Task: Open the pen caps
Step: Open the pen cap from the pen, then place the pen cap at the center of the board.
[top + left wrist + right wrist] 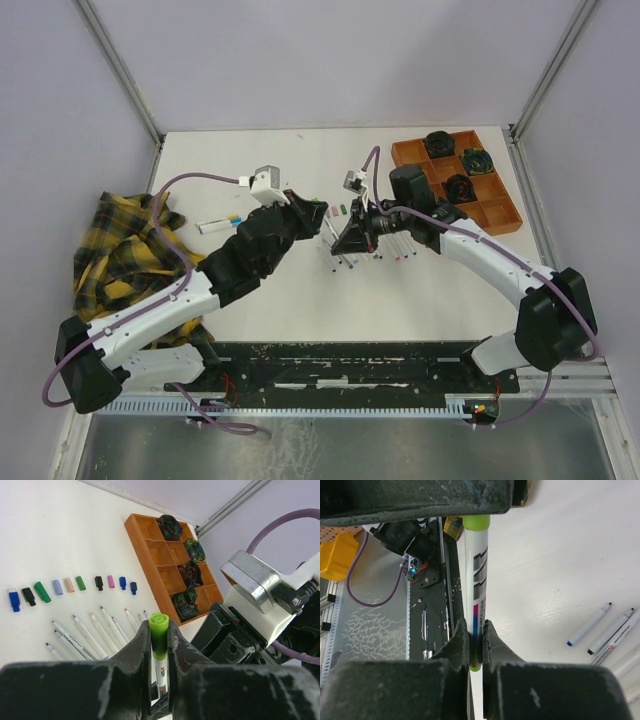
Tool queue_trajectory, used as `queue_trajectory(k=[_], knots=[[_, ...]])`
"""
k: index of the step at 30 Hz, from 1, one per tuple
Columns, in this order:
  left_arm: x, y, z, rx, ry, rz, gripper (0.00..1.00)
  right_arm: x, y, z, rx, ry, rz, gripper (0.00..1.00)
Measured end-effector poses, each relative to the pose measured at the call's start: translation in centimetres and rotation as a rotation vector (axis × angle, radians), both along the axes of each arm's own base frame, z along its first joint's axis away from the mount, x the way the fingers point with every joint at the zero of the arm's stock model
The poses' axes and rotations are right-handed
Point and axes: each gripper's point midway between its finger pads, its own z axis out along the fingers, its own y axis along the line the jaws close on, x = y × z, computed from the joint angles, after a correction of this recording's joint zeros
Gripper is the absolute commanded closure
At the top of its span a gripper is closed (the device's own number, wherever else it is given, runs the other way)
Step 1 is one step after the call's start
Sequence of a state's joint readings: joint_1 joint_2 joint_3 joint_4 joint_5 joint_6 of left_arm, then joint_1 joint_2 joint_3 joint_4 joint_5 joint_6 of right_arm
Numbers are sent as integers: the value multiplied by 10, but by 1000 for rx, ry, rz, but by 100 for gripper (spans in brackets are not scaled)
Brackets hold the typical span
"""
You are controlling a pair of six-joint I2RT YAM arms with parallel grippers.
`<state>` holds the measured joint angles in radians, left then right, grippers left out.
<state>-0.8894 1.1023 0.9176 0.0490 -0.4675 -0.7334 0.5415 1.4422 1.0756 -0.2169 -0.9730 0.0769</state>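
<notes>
White tabletop between pale lilac walls sets the scene, and the risks sit in the pen held above its middle. The left gripper is pressed together on the lime-green plastic pen cap, pinching it low down, near where it meets the white plastic pen barrel. If the pads straddle that seam, they would likely clamp cap and barrel together, and a pull would drag the whole pen. The right gripper nips the barrel only at its far end, by the coloured band, so most of the barrel runs unsupported between the two grips; a pull off the pen's axis could lever it out of those jaws or twist it askew. A cap that lets go suddenly might also jump and scatter the loose caps lined up in a row on the table, or knock the uncapped thin white pens lying just beside them. In the top view both arms reach inward to the table's middle, grippers nose to nose. The left arm stretches out past the yellow-and-black plaid cloth. The right arm curves in from its base, its wrist near the orange compartment tray.
</notes>
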Motion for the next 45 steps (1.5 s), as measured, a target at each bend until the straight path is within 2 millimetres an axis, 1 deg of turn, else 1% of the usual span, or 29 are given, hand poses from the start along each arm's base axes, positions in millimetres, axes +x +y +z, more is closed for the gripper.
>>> queue_trajectory(k=[2, 4, 6, 7, 8, 9, 10, 11, 12, 14, 15, 17, 19, 21, 24, 27, 29, 31, 33, 35, 37, 41, 45], knots=[[4, 4, 2, 2, 1, 6, 97, 3, 2, 1, 5, -7, 2, 100], [11, 10, 7, -4, 7, -4, 97, 11, 6, 6, 19, -33, -1, 100], [20, 16, 14, -15, 16, -24, 97, 19, 10, 12, 32, -68, -14, 100], [27, 21, 21, -28, 5, -10, 97, 20, 10, 12, 25, -64, -19, 100], [39, 34, 34, -47, -19, 33, 97, 15, 8, 8, 14, -41, -8, 100], [58, 57, 52, -70, -51, 111, 97, 12, 6, 4, 4, -20, -1, 100], [69, 73, 63, -84, -74, 164, 97, 8, 4, 0, -6, -3, 5, 100], [81, 93, 75, -97, -98, 227, 97, 5, 3, -2, -14, 11, 13, 100], [89, 108, 85, -109, -120, 274, 97, 2, 2, -4, -17, 21, 21, 100], [93, 116, 94, -120, -140, 293, 97, 0, 2, -5, -21, 25, 31, 100], [93, 115, 93, -120, -139, 281, 97, -1, 1, -6, -25, 26, 33, 100], [93, 109, 87, -112, -126, 252, 97, -2, 0, -8, -31, 26, 34, 100], [91, 104, 69, -94, -97, 222, 97, -1, -1, -10, -43, 26, 27, 100], [88, 102, 42, -67, -52, 206, 97, 1, -2, -13, -61, 24, 10, 100], [81, 105, -20, -1, 57, 204, 97, 7, -4, -24, -104, 30, -27, 100], [67, 112, -86, 69, 181, 206, 97, 15, -5, -45, -184, 45, -78, 100], [58, 116, -118, 96, 249, 211, 97, 20, -4, -63, -255, 56, -112, 100], [52, 119, -147, 121, 315, 218, 97, 22, -1, -80, -317, 73, -135, 100], [51, 120, -168, 149, 371, 224, 97, 22, 2, -96, -378, 101, -156, 100], [51, 119, -184, 168, 413, 228, 97, 22, 6, -110, -424, 136, -174, 100], [53, 119, -209, 207, 479, 230, 97, 21, 9, -122, -461, 174, -196, 100], [59, 116, -235, 254, 554, 231, 97, 17, 12, -142, -517, 255, -245, 99], [71, 111, -245, 274, 582, 237, 97, 14, 16, -156, -559, 327, -312, 97]])
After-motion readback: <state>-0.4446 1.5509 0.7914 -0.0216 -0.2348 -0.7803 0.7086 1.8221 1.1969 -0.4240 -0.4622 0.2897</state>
